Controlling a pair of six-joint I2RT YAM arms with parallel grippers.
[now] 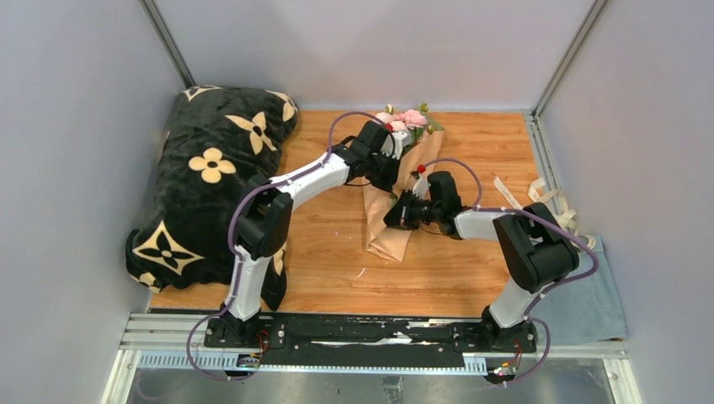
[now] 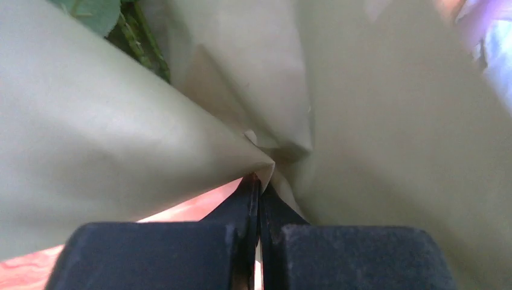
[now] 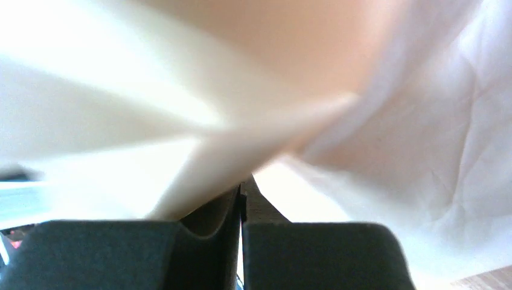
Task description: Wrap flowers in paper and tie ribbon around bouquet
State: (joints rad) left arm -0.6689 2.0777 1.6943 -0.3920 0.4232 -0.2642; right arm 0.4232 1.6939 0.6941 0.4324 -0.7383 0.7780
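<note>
At mid-table, paper [image 1: 387,240] pinched tight in left gripper [image 2: 259,184] and, seemingly, right gripper [image 3: 243,187] alike.

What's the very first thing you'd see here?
The pink flowers peeking out of a tan paper cone in the middle of the wooden table, with the left gripper and right gripper both pinching the paper. On the left lies a big black blanket with cream flower shapes.

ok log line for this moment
phase: wrapping | left jaws: shut on paper by flowers | right jaws: shut on paper lower | ribbon: loose at right
</note>
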